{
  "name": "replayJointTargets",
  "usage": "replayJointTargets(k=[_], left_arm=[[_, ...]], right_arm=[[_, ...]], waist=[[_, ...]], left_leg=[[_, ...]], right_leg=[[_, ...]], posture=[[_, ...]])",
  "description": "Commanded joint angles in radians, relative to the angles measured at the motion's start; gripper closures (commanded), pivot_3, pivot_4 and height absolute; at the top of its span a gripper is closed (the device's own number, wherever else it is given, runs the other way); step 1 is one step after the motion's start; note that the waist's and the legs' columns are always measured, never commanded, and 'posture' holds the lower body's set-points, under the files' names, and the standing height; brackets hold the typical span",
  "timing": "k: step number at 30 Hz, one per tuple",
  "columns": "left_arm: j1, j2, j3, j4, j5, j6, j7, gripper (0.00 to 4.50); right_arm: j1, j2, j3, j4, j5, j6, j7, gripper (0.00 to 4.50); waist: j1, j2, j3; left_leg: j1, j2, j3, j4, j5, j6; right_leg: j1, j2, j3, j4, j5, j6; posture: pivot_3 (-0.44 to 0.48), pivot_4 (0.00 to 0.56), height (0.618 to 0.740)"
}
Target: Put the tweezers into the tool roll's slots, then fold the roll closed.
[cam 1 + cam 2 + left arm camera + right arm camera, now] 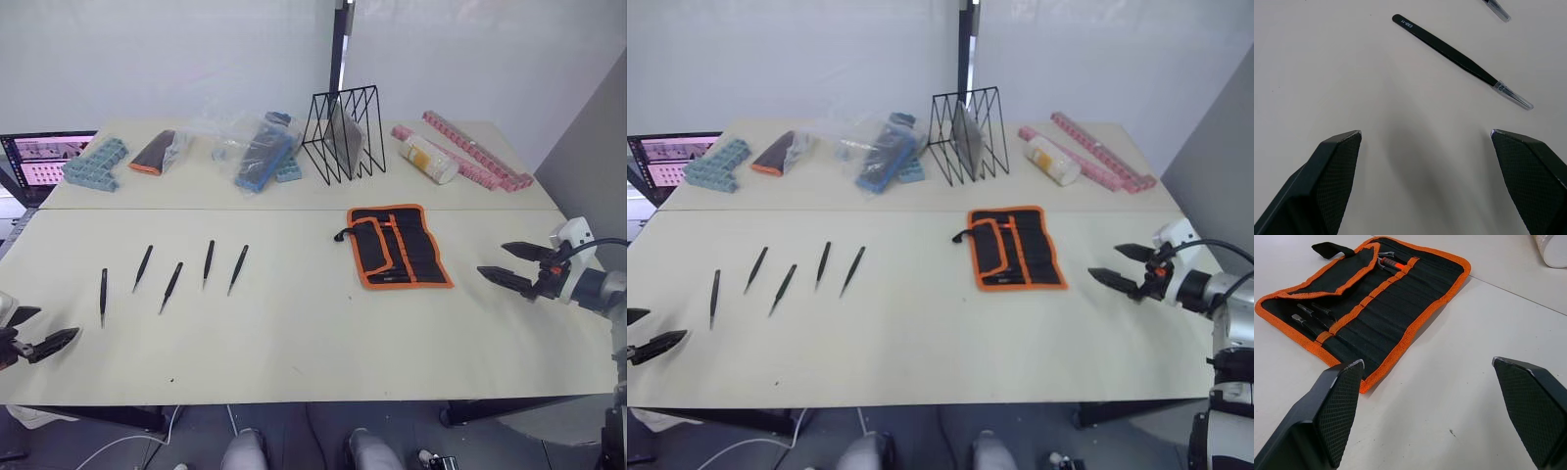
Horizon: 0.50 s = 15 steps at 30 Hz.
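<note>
Several slim black tweezers (171, 286) lie in a loose row on the left half of the table. The leftmost tweezer (1454, 51) lies just ahead of my left gripper (47, 325), which hovers open and empty by the front left edge. The tool roll (397, 245) lies unrolled right of centre, its black slots (1371, 298) facing up between orange trim, with a few tool tips and an orange handle tucked in. My right gripper (493, 258) is open and empty, a short way right of the roll, pointing at it.
Along the back stand a black wire rack (343, 132), teal boxes (95, 163), clear bags with blue items (257, 147), a plastic-wrapped black-and-orange pouch (157, 152), a white cylinder (428, 159) and pink strips (475, 149). A laptop screen (39, 162) sits at far left.
</note>
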Motion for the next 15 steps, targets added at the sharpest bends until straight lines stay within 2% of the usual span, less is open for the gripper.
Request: replayJointTargets(k=[1, 3, 7, 11, 15], left_arm=[[0.021, -0.003, 0.038, -0.057, -0.031, 0.009, -0.003, 0.00], [0.051, -0.023, 0.045, -0.187, -0.087, 0.105, -0.033, 0.00], [0.110, -0.084, 0.059, -0.502, -0.188, 0.295, 0.000, 0.00], [0.196, -0.144, 0.043, -0.803, -0.231, 0.398, 0.049, 0.00], [0.202, -0.227, -0.008, -1.034, -0.297, 0.494, 0.122, 0.00]], right_arm=[[0.002, 0.000, -0.028, -0.006, 0.019, -0.024, -0.006, 0.03], [0.006, 0.014, -0.016, -0.019, 0.036, 0.069, -0.001, 0.03], [-0.018, 0.052, -0.010, -0.081, 0.054, 0.221, -0.062, 0.03], [-0.046, 0.124, -0.007, -0.247, 0.098, 0.505, -0.231, 0.03], [-0.110, 0.214, 0.000, -0.364, 0.128, 0.714, -0.389, 0.03]], waist=[[0.000, 0.000, 0.000], [0.001, 0.000, 0.000], [0.002, 0.000, 0.000], [-0.004, 0.000, 0.000], [-0.004, 0.001, 0.000]], left_leg=[[0.000, 0.000, 0.000, 0.000, 0.000, 0.000], [0.000, 0.000, 0.000, 0.000, 0.000, 0.000], [0.000, 0.000, 0.000, 0.001, 0.000, 0.000], [0.000, 0.000, -0.001, 0.002, 0.000, -0.001], [0.000, 0.000, -0.002, 0.001, 0.000, -0.001]], right_leg=[[0.000, 0.000, 0.000, 0.000, 0.000, 0.000], [0.000, 0.000, 0.000, 0.000, 0.000, 0.000], [0.000, 0.000, 0.000, 0.003, 0.000, 0.000], [0.000, 0.000, 0.001, 0.004, 0.000, 0.000], [0.000, 0.001, 0.002, 0.004, 0.000, 0.000]], posture=[[0.000, 0.150, 0.713], [0.000, 0.150, 0.713], [0.000, 0.150, 0.713], [0.000, 0.150, 0.713], [0.000, 0.150, 0.713]])
